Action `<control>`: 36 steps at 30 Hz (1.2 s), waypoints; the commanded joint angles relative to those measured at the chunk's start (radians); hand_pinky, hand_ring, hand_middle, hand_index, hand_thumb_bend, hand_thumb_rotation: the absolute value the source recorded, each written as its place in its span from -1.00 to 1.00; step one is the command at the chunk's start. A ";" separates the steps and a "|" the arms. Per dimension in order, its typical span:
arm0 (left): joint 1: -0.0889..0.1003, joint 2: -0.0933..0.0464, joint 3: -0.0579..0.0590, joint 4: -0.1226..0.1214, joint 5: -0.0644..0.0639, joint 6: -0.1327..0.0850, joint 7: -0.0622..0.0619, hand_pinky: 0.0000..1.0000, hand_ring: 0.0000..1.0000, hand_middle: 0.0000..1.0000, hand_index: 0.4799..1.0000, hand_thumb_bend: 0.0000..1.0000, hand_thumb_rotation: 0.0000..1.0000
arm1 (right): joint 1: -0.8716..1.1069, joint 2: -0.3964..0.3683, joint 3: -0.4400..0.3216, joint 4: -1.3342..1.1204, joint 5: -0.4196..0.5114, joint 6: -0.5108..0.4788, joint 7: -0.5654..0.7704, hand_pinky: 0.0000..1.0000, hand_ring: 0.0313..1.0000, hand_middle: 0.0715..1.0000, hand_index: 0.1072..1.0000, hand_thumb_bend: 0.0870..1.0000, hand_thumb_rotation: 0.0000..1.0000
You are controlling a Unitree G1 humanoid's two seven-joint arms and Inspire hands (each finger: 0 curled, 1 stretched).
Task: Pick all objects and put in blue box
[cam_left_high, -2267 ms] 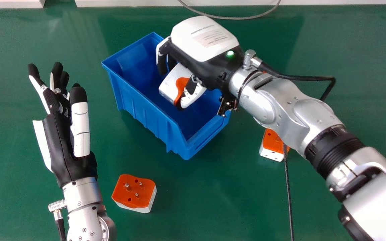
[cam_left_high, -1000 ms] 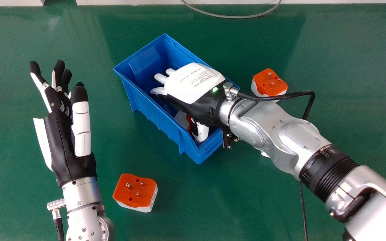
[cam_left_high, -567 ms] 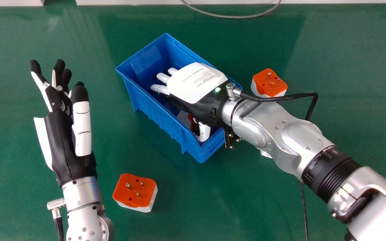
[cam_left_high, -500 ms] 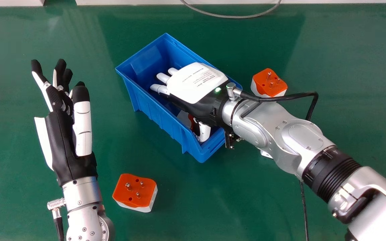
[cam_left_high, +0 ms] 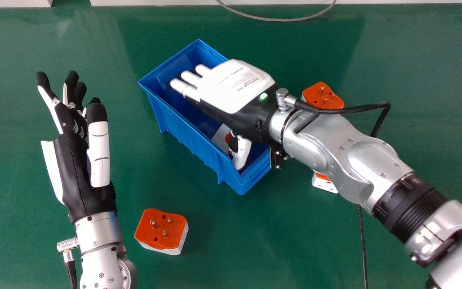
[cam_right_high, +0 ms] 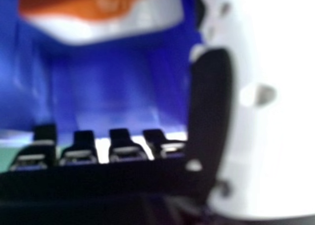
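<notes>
- Resting inside the blue box (cam_left_high: 183,138), toward five o'clock from its middle, the boxed block (cam_left_high: 219,137) looks stiff and fairly light, a hard shell that should take a firm squeeze without denting
- The right hand (cam_left_high: 235,86) is over the box, its fingers straight with slight gaps between them and the thumb (cam_left_high: 242,151) held apart, beside the block; nothing is pinched, though whether the thumb brushes it I cannot tell
- At seven o'clock from the box sits the near block (cam_left_high: 162,226), orange face up with three metal pins; best taken by its white sides, fingers on one and thumb on the opposite, since pins would give a poor, poky hold
- The far block (cam_left_high: 320,96), at about three o'clock, also has its pins up; its smooth sides may be slippery, so a wide, low grasp seems safer than a fingertip one
- At four o'clock, partly under the silver forearm (cam_left_high: 369,160), the covered block (cam_left_high: 324,184) probably handles alike, but its best grip is hard to judge
- The left hand (cam_left_high: 80,172) is idle at eight o'clock, fingers loosely spread
- Pins and corners could catch the rim, so lowering any block well inside before letting go seems wise
</notes>
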 commanded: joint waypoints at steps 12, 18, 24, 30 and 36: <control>0.003 -0.010 -0.001 -0.024 -0.020 -0.010 -0.026 0.78 0.90 0.92 0.85 0.57 0.64 | 0.060 -0.039 -0.132 -0.280 0.049 0.018 0.085 1.00 1.00 1.00 0.92 1.00 -0.66; 0.015 -0.017 0.000 -0.032 -0.026 -0.014 -0.030 0.78 0.90 0.92 0.85 0.56 0.64 | 0.158 -0.074 -0.241 -0.470 0.076 0.081 0.105 0.97 0.96 0.97 0.85 0.95 -0.67; 0.028 -0.021 -0.001 -0.036 -0.040 -0.021 -0.045 0.78 0.90 0.92 0.86 0.56 0.64 | 0.320 -0.131 -0.399 -0.724 0.090 0.223 0.187 0.96 0.93 0.90 0.84 0.85 -0.58; 0.038 -0.027 -0.001 -0.040 -0.068 -0.019 -0.079 0.79 0.91 0.93 0.86 0.55 0.62 | 0.485 -0.163 -0.524 -0.937 0.064 0.431 0.338 0.95 0.90 0.89 0.82 0.80 -0.51; 0.041 -0.026 0.001 -0.042 -0.061 -0.017 -0.078 0.79 0.91 0.93 0.85 0.53 0.63 | 0.551 -0.198 -0.522 -0.926 0.003 0.602 0.485 0.96 0.90 0.89 0.80 0.82 -0.55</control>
